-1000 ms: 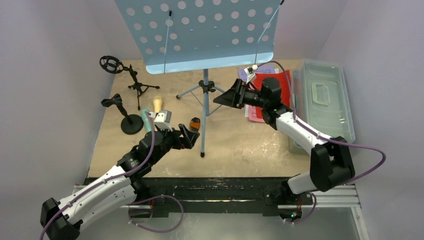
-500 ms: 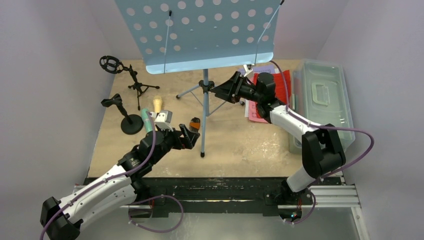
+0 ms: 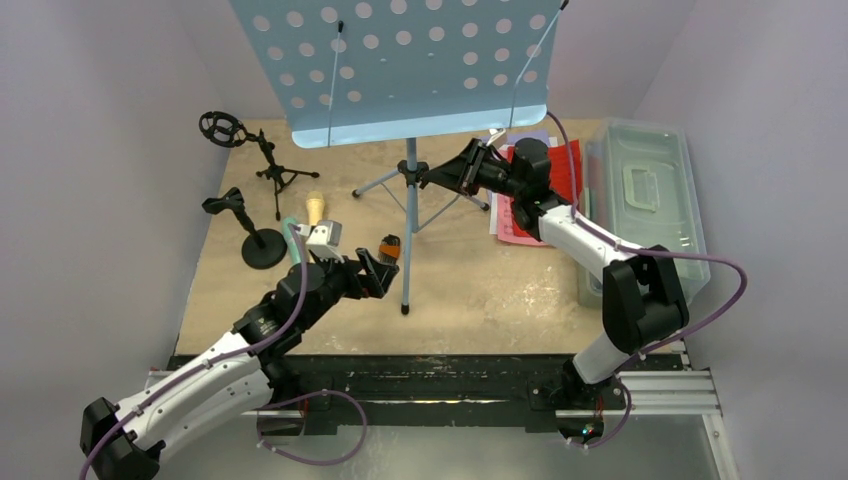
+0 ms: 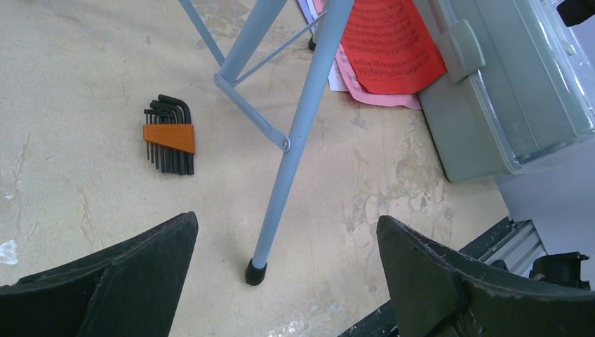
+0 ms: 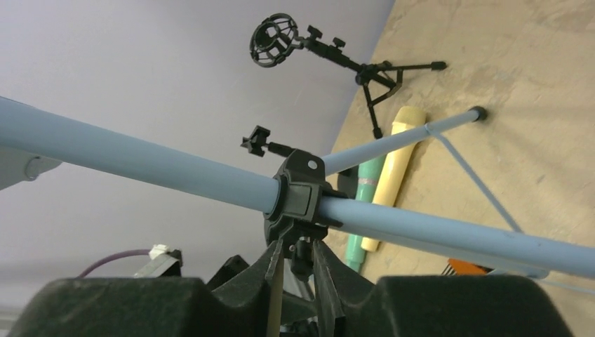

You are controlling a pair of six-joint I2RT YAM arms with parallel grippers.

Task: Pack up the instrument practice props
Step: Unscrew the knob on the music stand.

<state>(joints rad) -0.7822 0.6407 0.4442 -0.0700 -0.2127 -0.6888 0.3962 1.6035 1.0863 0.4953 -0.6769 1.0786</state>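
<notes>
Tabletop point(image 3: 500, 290) check: my right jaws pinch the black collar knob point(image 5: 302, 249) under the light-blue tripod point(image 3: 410, 190), its pole crosswise to them. My left jaws gape wide and empty, with the near leg point(image 4: 295, 140) straight ahead.

Bright, soft, even, lit from overhead. Only faint, diffuse shadows on the beige desk point(image 3: 500, 290) beneath the light-blue perforated metal tray point(image 3: 450, 115). Slight sheen on the translucent grey plastic tub point(image 3: 650, 215). Crisp from above; blurred on the near black jaws in both wrist views.
</notes>
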